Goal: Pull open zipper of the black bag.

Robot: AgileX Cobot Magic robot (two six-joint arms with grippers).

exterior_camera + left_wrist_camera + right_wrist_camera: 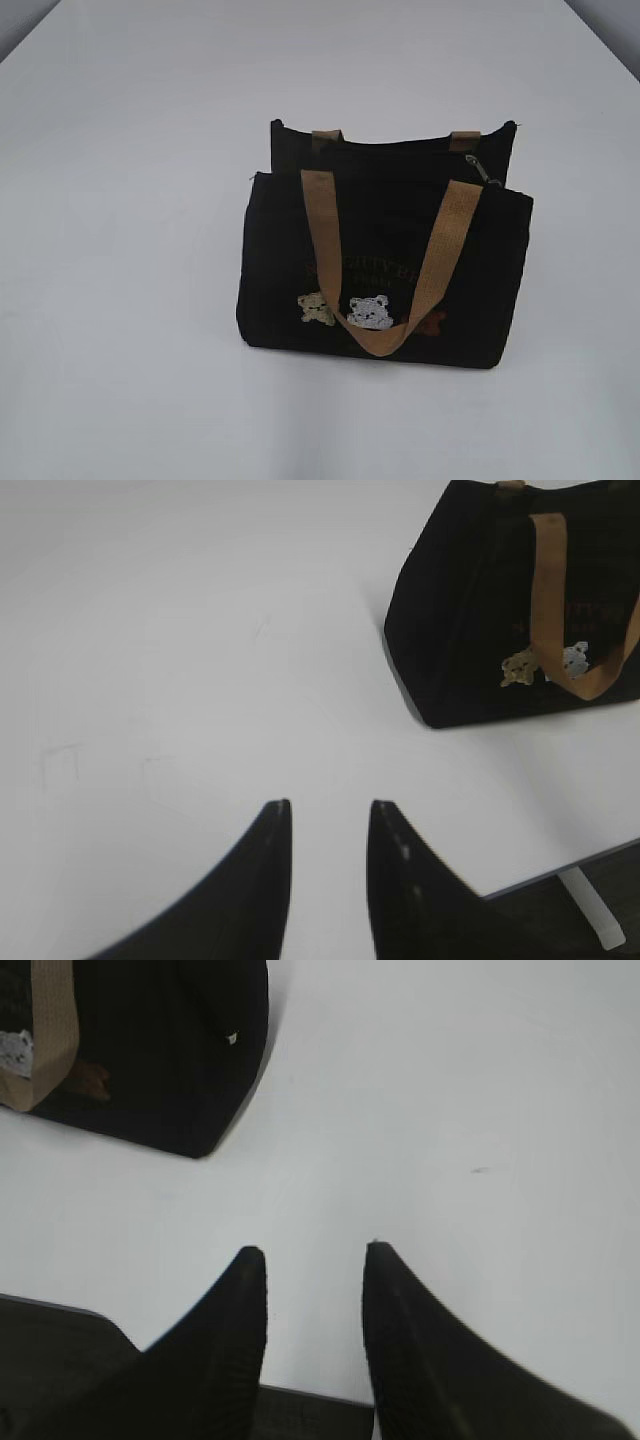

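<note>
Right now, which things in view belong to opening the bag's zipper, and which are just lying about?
Job: small black fabric bag with tan webbing straps; its thin black zipper with long silver pull; partly open left gripper; partly open right gripper.
Lying about: nothing visible; only the white table.

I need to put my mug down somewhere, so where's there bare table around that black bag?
The white table is bare left of the black bag, from near edge to far edge, and bare on its right side too. A narrower strip runs in front of it. Both grippers, left and right, hang partly open over the near edge, so that's the busier zone.
</note>
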